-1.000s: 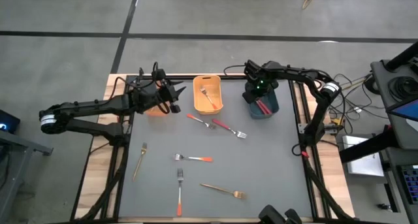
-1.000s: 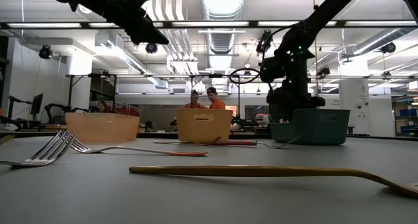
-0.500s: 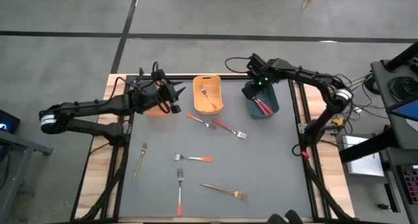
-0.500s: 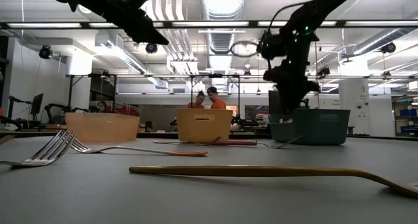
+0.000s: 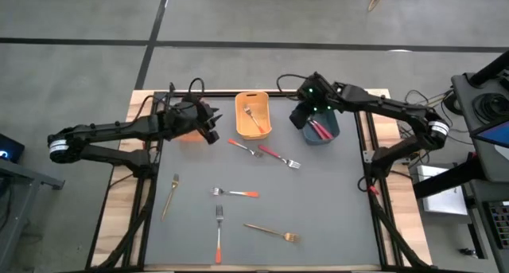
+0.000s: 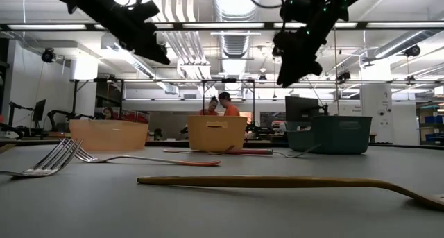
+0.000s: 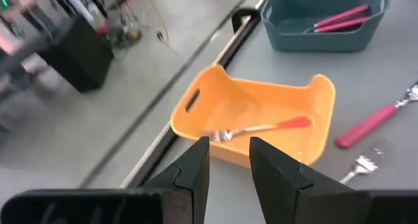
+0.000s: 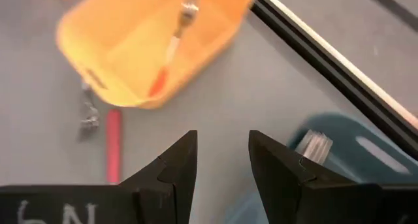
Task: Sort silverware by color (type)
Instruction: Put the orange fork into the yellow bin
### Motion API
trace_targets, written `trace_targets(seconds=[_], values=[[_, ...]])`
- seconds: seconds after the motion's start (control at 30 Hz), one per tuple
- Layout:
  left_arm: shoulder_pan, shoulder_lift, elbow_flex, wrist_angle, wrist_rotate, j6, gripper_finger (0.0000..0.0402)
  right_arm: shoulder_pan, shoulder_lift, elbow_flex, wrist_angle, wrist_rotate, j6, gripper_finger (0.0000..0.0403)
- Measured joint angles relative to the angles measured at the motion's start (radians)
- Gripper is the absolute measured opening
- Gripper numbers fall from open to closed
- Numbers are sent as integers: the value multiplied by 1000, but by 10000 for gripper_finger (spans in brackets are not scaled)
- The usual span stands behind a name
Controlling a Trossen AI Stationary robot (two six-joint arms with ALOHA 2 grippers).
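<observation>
So the right tool [image 5: 301, 116] is hanging above the near-left edge of the teal bin [image 5: 328, 131], fingers apart, nothing in them. That bin's got red-pink handled forks [image 5: 319, 130] in it. The left tool [image 5: 213, 128] hovers between the far-left bin and the orange bin [image 5: 253, 115], fingers also apart and empty. One orange-handled fork [image 5: 252, 118] sits in the orange bin. The rest are loose on the desk [image 5: 334, 209]: two gold forks [image 5: 169, 196], some orange-handled, one red-pink fork [image 5: 279, 157].
</observation>
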State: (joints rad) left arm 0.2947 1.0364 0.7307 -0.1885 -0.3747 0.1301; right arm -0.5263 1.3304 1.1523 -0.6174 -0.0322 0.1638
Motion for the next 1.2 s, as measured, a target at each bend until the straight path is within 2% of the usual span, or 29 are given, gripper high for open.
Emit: trace_targets(seconds=[0.33, 0.97, 1.2], values=[[-37, 0, 0, -47, 198, -191, 91, 160, -31, -38, 134, 10, -61, 128], [-350, 0, 0, -65, 201, -407, 91, 355, -31, -102, 228, 9, -70, 128], [-486, 0, 0, -98, 200, -499, 91, 434, -31, -102, 343, 9, -68, 128]])
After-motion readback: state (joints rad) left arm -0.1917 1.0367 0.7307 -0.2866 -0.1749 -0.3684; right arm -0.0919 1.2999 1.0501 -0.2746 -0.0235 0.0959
